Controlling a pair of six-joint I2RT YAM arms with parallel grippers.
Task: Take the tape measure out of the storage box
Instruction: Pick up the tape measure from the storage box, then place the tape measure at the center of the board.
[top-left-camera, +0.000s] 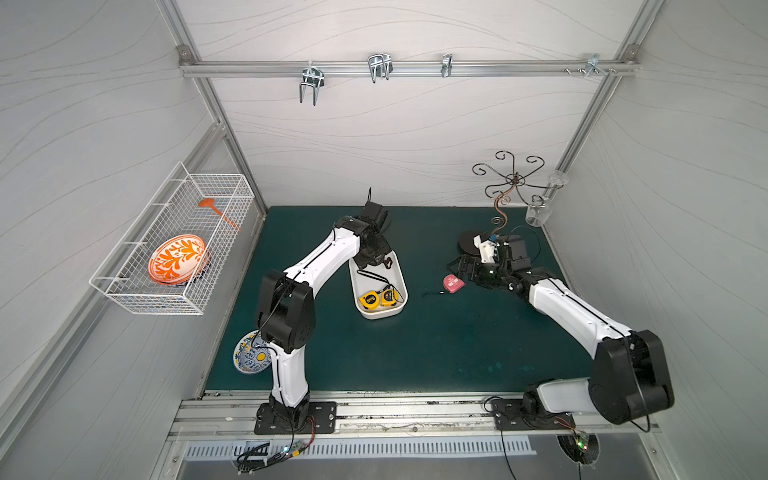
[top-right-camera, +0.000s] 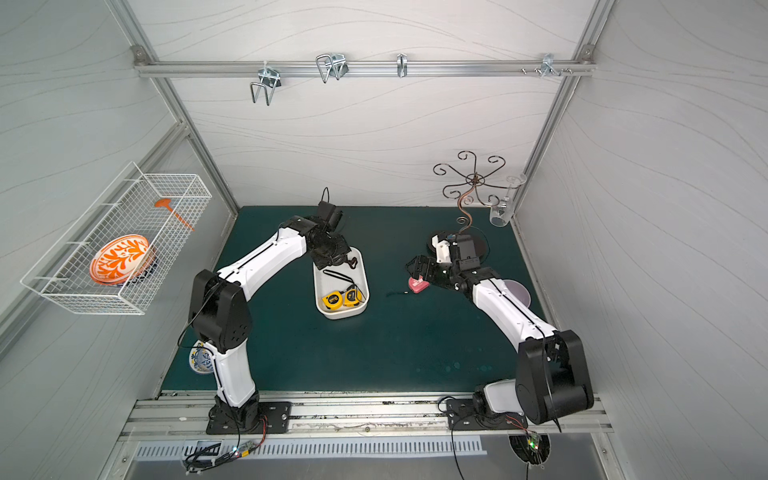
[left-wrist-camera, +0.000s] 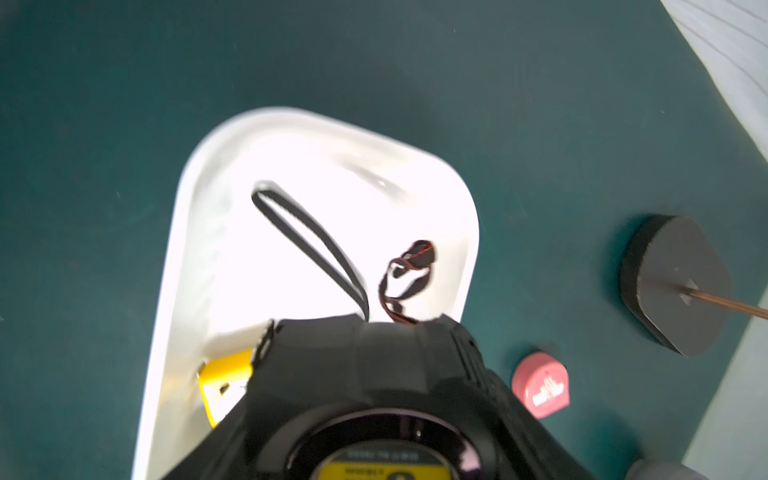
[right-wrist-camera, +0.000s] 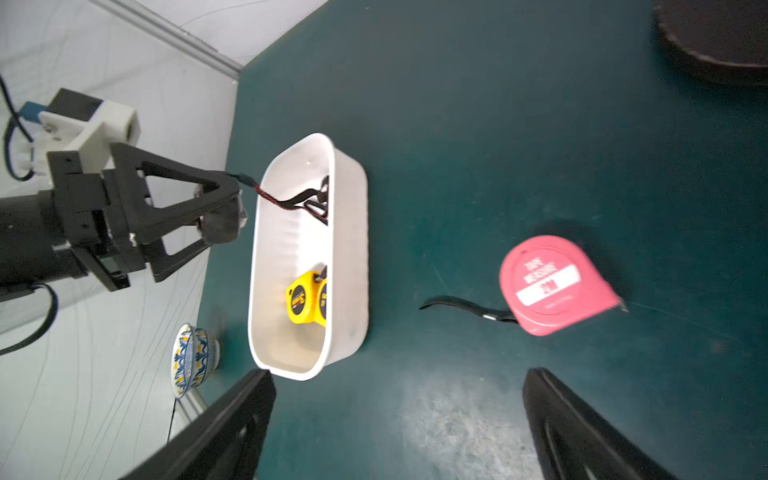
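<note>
The black tape measure (left-wrist-camera: 374, 395) is sitting in the left hand (right-wrist-camera: 221, 217), which is pinching it by its edges with the fingers drawn in around the case. It is hanging at the far end of the storage box (right-wrist-camera: 351, 249), up by the rim, and its red-stitched strap (right-wrist-camera: 282, 202) is trailing down inside, so I'm calling it not yet fully out. Two yellow tape measures (top-left-camera: 376, 299) are lying at the near end of the box. A pink tape measure (right-wrist-camera: 552, 284) is resting on the counter (top-left-camera: 415, 353), and the right hand (right-wrist-camera: 399, 374) is hovering near it, spread wide and carrying nothing. That case is looking hard, smooth and dense for its size, likely to slip under a weak squeeze. The limp strap is looking liable to snag on the rim.
</note>
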